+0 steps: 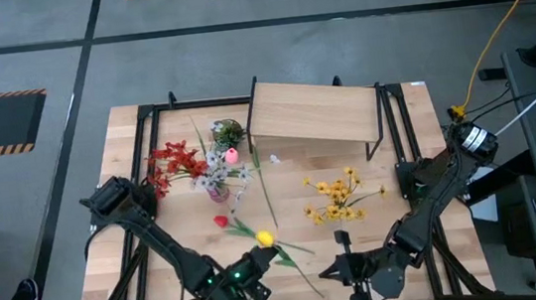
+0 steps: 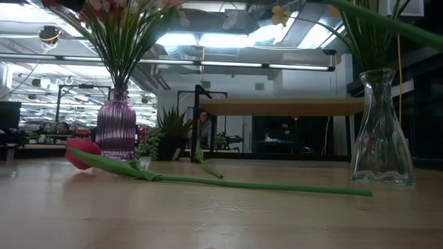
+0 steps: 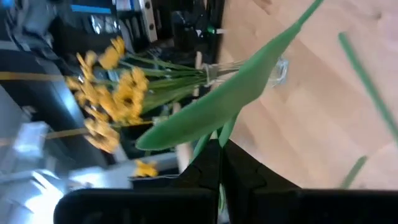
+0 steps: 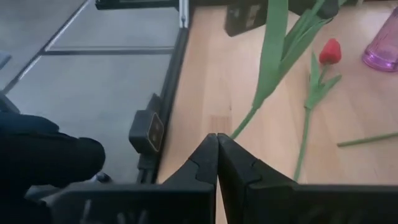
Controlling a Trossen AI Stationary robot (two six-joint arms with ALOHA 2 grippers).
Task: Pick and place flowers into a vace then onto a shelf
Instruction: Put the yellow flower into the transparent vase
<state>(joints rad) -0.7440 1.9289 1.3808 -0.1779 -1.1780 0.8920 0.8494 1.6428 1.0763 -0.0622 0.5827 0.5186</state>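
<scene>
- The left gripper [image 1: 260, 263] is near the front edge of the light wooden surface [image 1: 157, 232], left of the middle; its jaws are closed on the green stem of the yellow tulip [image 1: 264, 238], whose bud points toward the middle of the surface.
- In the left wrist view, the long green leaf of this tulip [image 3: 217, 102] stands out from between the two dark fingers [image 3: 205, 171].
- The right gripper [image 1: 342, 239] is near the front edge too, right of the middle; its jaws are closed and hold nothing, the two fingers [image 4: 202, 163] touching each other.
- The red tulip [image 1: 221, 221] lies flat on the surface, just beside the yellow one; in the low view its bud [image 2: 82, 151] is on the left and its stem runs to the right.
- The purple ribbed glass vase [image 2: 115, 128] stands upright at the left-centre and holds red clusters [image 1: 176, 164], white blossoms [image 1: 218, 171] and a pink bud [image 1: 233, 155].
- The clear glass vase [image 2: 381, 131] stands to the right and holds the small yellow blooms [image 1: 338, 195].
- The wide light-wood shelf on thin black legs [image 1: 314, 113] stands at the back of the surface, and I see no flowers on it.
- A small green leafy bunch [image 1: 228, 132] is just to the left of the shelf.
</scene>
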